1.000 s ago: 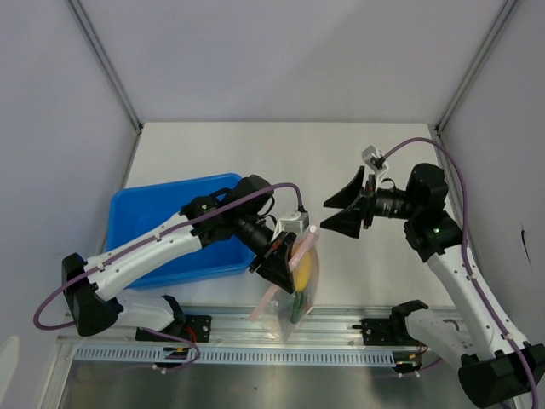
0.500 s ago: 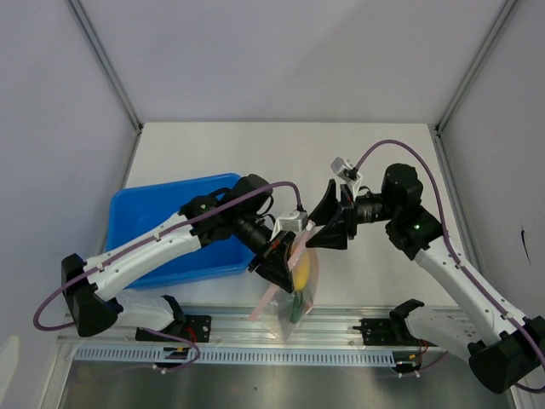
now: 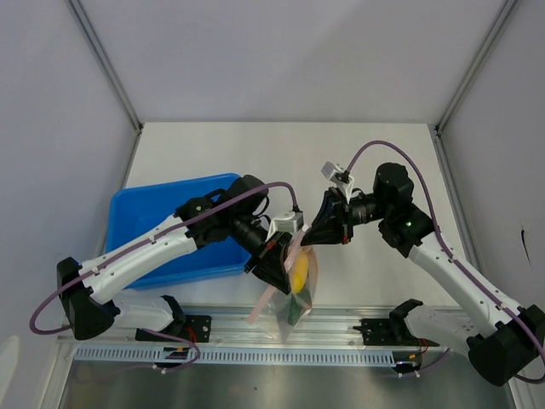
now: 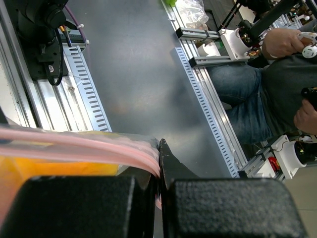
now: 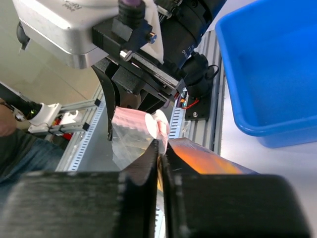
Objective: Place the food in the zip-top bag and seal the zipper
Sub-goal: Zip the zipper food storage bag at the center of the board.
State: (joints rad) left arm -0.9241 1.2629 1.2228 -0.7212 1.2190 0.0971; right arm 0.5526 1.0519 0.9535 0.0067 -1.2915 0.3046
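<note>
The left hand [image 4: 159, 163] and right hand [image 5: 159, 158] were pinched shut on the thin pink zipper strip [image 4: 74, 144] of the clear plastic bag [image 3: 302, 281], so sealing looked begun, with the left hand letting go next.

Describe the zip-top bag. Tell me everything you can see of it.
The zip-top bag is a clear, crinkly pouch of soft plastic with a pinkish-red zipper strip along its mouth. It is held slanted over the near edge of the table. The left gripper and the right gripper are each shut on the mouth strip at separate spots. A yellow-orange piece and a green piece show through the plastic. Whether the strip is fully sealed cannot be told.
</note>
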